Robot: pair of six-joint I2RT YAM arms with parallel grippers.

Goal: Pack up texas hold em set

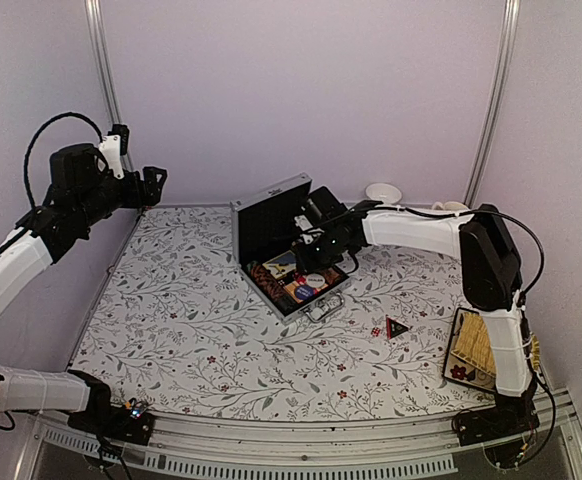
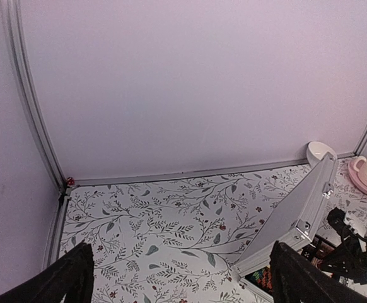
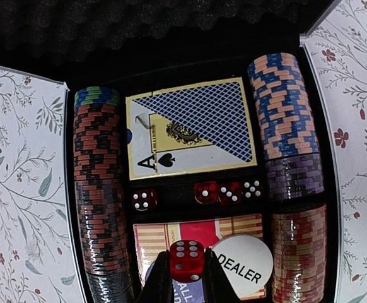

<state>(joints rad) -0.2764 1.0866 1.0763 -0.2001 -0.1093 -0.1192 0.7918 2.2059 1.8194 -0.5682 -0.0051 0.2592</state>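
The right tool (image 3: 186,276) is clenched on a red die (image 3: 186,257), pinched by two opposite flat faces and hanging over the open case (image 1: 271,215) at mid-bench. Below it lie a deck and the dealer button (image 3: 242,266). The dice slot (image 3: 174,197), with four dice already in it, sits just beyond, between the two decks. The die is small, hard and glossy, so I judge it light but apt to squirt out of a skewed pinch; a square hold on flat faces suits it. Chip stacks (image 3: 100,202) fill the side channels. The triangular marker (image 1: 396,328) lies on the bench right of the case, apart from it. Thin and light, it is probably best taken by its edges. The left tool (image 2: 181,265) is released, jaws wide, raised at the far left and holding nothing.
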